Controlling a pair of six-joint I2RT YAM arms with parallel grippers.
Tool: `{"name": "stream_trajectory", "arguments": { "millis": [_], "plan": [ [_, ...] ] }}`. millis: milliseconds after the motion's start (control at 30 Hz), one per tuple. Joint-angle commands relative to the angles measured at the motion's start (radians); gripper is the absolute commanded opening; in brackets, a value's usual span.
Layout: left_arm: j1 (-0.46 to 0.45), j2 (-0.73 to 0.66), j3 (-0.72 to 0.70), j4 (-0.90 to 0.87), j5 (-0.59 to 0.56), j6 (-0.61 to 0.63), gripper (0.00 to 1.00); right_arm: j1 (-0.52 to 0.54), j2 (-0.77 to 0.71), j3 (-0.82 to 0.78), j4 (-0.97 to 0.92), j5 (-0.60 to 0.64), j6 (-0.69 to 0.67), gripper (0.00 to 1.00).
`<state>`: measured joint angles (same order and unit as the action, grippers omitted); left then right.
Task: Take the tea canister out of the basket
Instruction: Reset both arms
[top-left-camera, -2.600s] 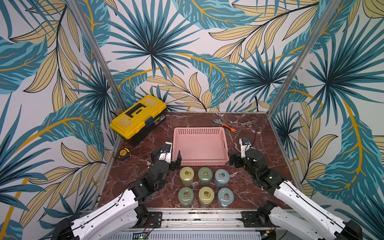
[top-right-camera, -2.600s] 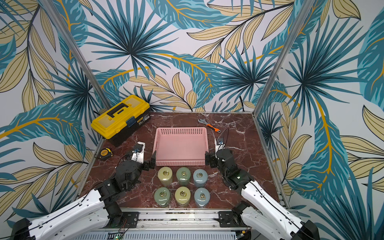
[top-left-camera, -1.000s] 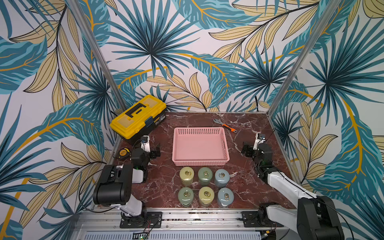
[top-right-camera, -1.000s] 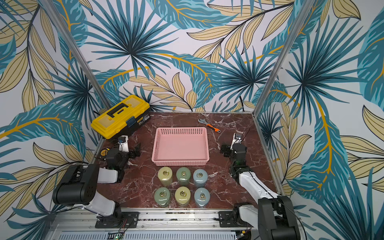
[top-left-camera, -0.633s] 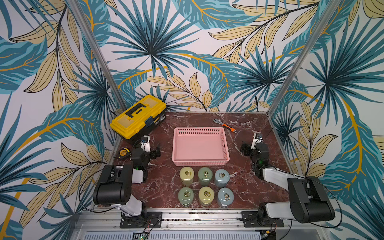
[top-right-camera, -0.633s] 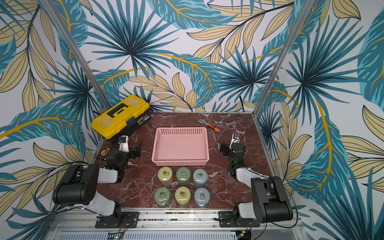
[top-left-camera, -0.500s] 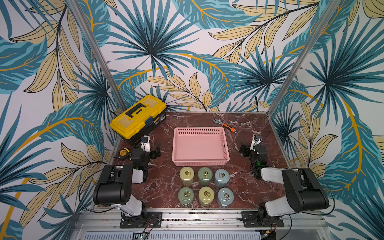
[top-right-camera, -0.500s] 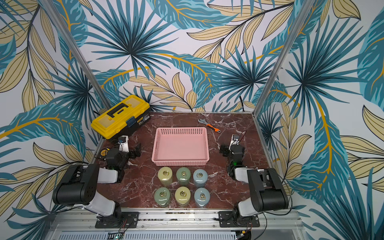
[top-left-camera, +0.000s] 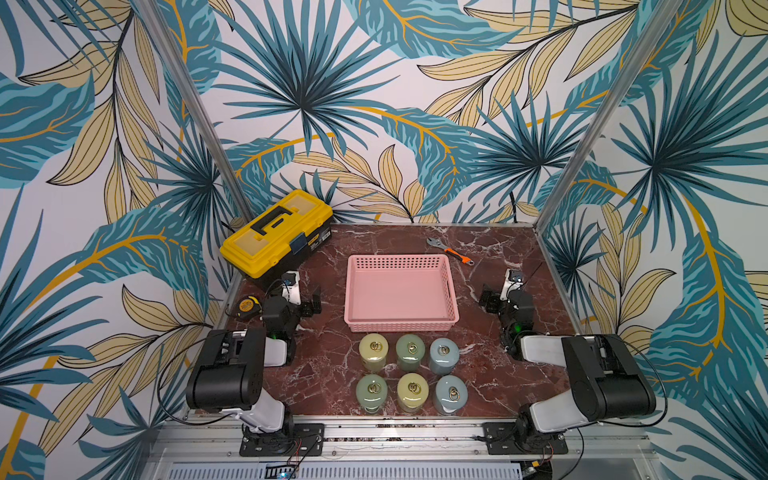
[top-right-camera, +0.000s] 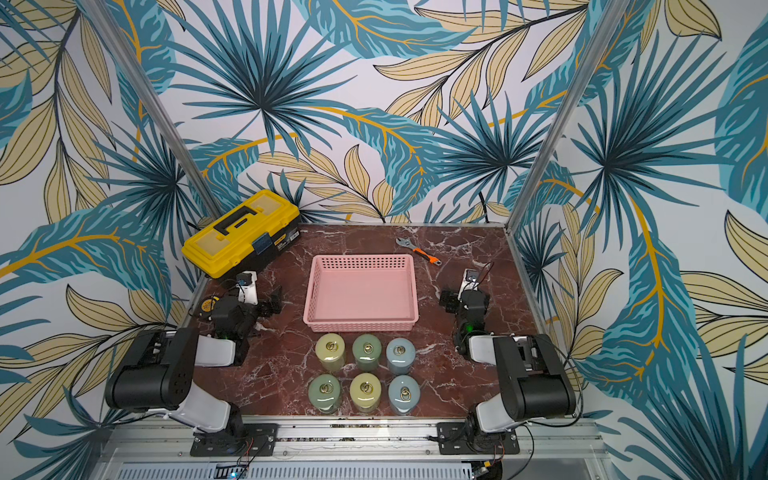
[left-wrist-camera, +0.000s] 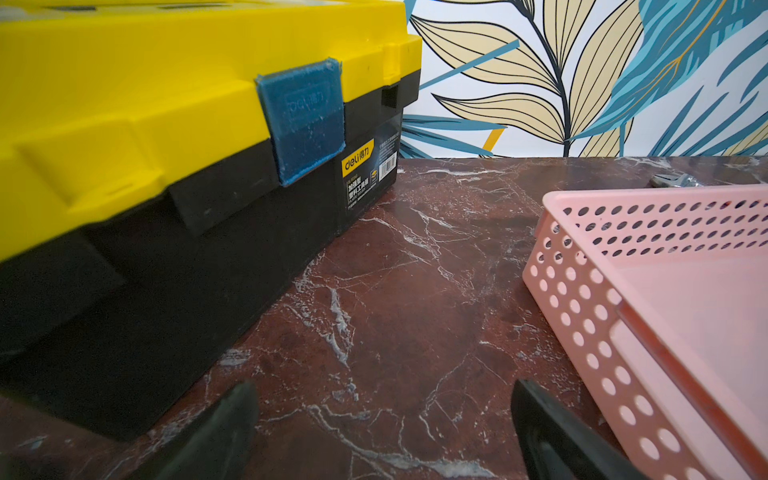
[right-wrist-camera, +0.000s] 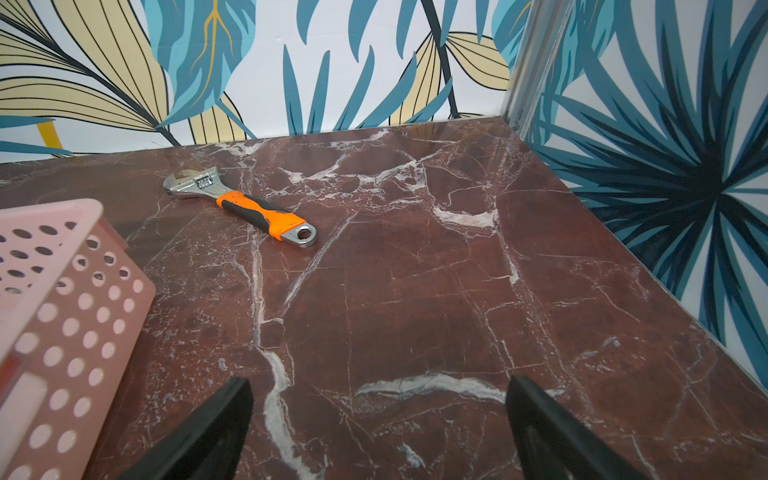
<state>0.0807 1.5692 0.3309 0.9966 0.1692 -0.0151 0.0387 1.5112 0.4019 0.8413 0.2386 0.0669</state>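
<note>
Left gripper (top-left-camera: 312, 300) has its jaws spread wide with nothing between them. It sits low over the table (top-left-camera: 328, 374) at 9 o'clock of the basket (top-left-camera: 401, 327). Its wrist view shows only bare marble in the gap. Right gripper (top-left-camera: 489, 300) is the same: jaws wide apart, holding nothing, at 3 o'clock of the basket. Both arms are folded back toward the near rail.

Basket sits mid-table, upright, pink floor in full view. Tea canisters (top-left-camera: 410, 353): six, all upright on the table outside the basket at its 6 o'clock, in two rows of three, each lid with a ring pull. Far row is yellow, green, blue; near row is green, yellow, blue. The far row is close to the basket's near wall; can't tell if they touch.

Toolbox (top-left-camera: 276, 232) is at 10 o'clock, lid down, blue latch across the seam. Wrench (top-left-camera: 451, 251) lies flat at 1 o'clock. Tape measure (top-left-camera: 248, 306) is at 9 o'clock, beyond the left gripper.
</note>
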Motion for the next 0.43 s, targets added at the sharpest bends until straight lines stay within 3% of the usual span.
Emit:
{"name": "stream_trajectory", "arguments": {
  "millis": [0,400],
  "plan": [
    [0.005,-0.007,0.028,-0.007,0.009,0.000,1.00,-0.003,-0.011,-0.006,0.028,0.014,-0.005,0.99],
    [0.005,-0.007,0.028,-0.008,0.007,0.000,1.00,-0.003,-0.011,-0.006,0.028,0.010,-0.006,0.99]
  ]
}}
